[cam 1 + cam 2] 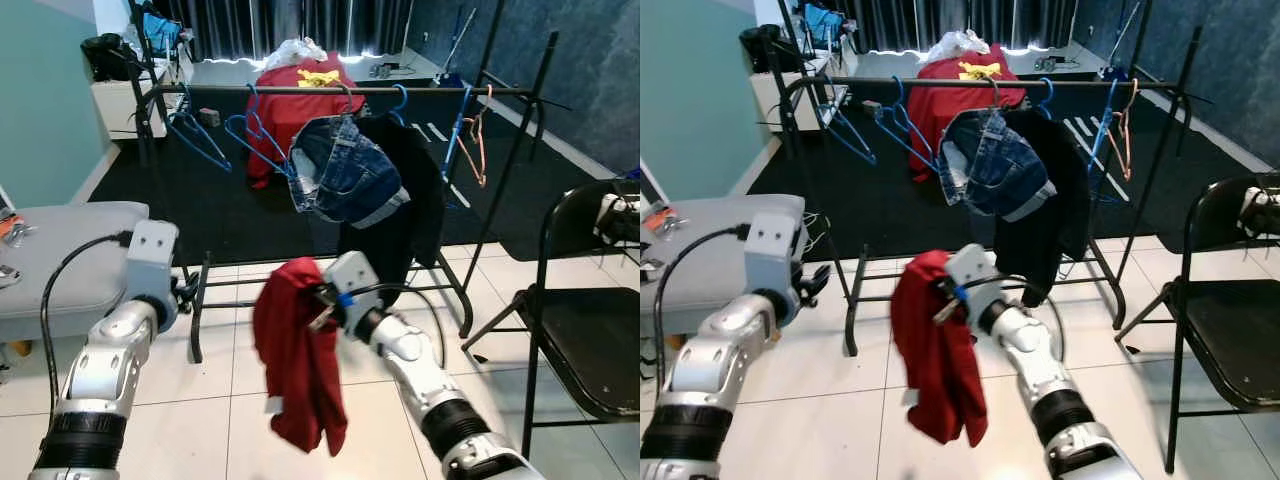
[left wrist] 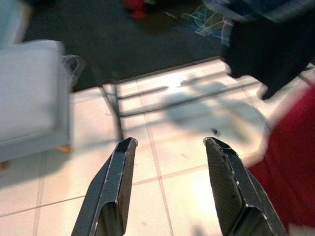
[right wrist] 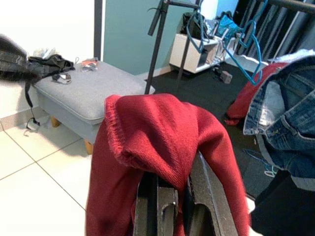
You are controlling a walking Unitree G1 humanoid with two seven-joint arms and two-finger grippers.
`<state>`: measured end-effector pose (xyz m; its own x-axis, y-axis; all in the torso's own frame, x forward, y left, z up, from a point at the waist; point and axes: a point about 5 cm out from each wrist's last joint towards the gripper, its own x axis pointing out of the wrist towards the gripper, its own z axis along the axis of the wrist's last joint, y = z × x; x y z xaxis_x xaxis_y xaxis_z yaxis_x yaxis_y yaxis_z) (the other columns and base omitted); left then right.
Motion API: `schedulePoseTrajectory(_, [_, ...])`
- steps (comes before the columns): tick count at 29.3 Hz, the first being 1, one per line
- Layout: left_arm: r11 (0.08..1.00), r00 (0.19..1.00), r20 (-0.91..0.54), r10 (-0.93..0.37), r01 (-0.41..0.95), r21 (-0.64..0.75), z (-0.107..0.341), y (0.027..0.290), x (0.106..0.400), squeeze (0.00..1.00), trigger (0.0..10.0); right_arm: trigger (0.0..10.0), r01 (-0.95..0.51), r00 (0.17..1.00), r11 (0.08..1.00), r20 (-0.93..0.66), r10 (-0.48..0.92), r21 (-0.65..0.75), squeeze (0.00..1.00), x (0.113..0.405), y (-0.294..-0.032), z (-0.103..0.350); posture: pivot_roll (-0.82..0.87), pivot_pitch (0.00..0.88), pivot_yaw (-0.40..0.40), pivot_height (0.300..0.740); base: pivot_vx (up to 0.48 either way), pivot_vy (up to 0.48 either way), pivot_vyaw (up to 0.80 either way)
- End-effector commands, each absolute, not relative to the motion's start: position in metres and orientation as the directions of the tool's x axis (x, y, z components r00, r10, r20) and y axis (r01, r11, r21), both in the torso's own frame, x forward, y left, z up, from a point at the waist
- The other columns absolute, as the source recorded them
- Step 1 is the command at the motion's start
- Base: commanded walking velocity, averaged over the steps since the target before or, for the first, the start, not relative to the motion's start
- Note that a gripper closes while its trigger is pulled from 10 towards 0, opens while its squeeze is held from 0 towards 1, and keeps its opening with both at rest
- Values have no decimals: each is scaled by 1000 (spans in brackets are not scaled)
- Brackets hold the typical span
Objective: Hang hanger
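Holding a limp red knitted garment (image 1: 297, 360) clamped in the right gripper (image 3: 170, 189), near and low before the far black clothes rail (image 1: 340, 91); left gripper (image 2: 170, 169) apart, empty, left.

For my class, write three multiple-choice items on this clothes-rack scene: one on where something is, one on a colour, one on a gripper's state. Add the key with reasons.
1. Where do the denim shorts hang?
A. on the rack rail
B. on the black chair
C. on the grey ottoman

2. What colour is the garment in the right gripper?
A. blue
B. red
C. yellow

3. How is the left gripper?
A. shut on a hanger
B. shut on cloth
C. open, holding nothing

Key: A, the shorts hang from the rail; B, red knit drapes over the shut fingers; C, bare tile shows between its spread fingers.
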<state>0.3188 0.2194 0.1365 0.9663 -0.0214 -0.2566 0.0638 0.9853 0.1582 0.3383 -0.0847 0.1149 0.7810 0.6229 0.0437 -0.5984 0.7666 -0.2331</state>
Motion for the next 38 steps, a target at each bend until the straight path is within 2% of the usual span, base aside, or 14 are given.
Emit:
schedulePoseTrajectory(1, [950,901,-385,-199,274,152,106,207,299,0,10000,0,-636,753,739,30,657,-224,0,346,-94,129,23,0,14,740,0,0,0])
schedulePoseTrajectory(3, [950,901,-385,-199,274,152,106,207,299,0,10000,0,-636,753,739,30,657,-224,0,346,-94,129,23,0,14,740,0,0,0])
schedulePoseTrajectory(4, [937,882,-403,-245,323,137,99,202,293,0,10000,0,-710,689,676,8,725,-199,0,344,-92,134,23,0,14,740,0,0,0])
schedulePoseTrajectory(5, [937,882,-403,-245,323,137,99,202,293,0,10000,0,-710,689,676,8,725,-199,0,344,-92,134,23,0,14,740,0,0,0])
schedulePoseTrajectory(7, [942,912,-318,-260,312,126,103,195,297,0,10000,0,-842,519,508,-17,854,-179,0,335,-91,148,14,0,8,740,0,0,0])
schedulePoseTrajectory(8, [942,912,-318,-260,312,126,103,195,297,0,10000,0,-842,519,508,-17,854,-179,0,335,-91,148,14,0,8,740,0,0,0])
schedulePoseTrajectory(13, [963,955,-198,-223,248,109,119,203,304,0,10000,0,-914,374,361,-35,927,-186,0,334,-118,181,13,0,12,740,0,0,0])
schedulePoseTrajectory(15, [963,955,-198,-223,248,109,119,203,304,0,10000,0,-914,374,361,-35,927,-186,0,334,-118,181,13,0,12,740,0,0,0])
schedulePoseTrajectory(17, [970,964,-185,-188,213,120,122,215,302,0,10000,0,-941,308,290,-89,947,-177,0,336,-139,198,6,0,13,740,0,0,0])
schedulePoseTrajectory(20, [972,968,-175,-181,203,117,123,219,301,0,10000,0,-951,279,258,-115,953,-169,0,336,-145,204,6,0,13,740,0,0,0])
schedulePoseTrajectory(31, [937,931,-146,-335,345,49,124,218,284,0,10000,0,-957,255,222,-176,951,-186,0,341,-164,221,-4,1,-20,740,0,0,0])
schedulePoseTrajectory(32, [915,908,-127,-398,403,10,126,215,278,0,10000,0,-960,242,204,-195,951,-193,0,340,-165,223,0,2,-26,740,0,0,0])
schedulePoseTrajectory(33, [880,874,-108,-474,474,-26,128,206,273,1000,10000,0,-963,227,189,-202,953,-191,0,338,-165,225,-1,2,-25,740,0,0,0])
schedulePoseTrajectory(38, [819,818,-63,-572,565,-97,127,186,271,1000,10000,0,-970,199,162,-208,958,-182,0,336,-162,229,-6,2,-15,740,0,0,0])
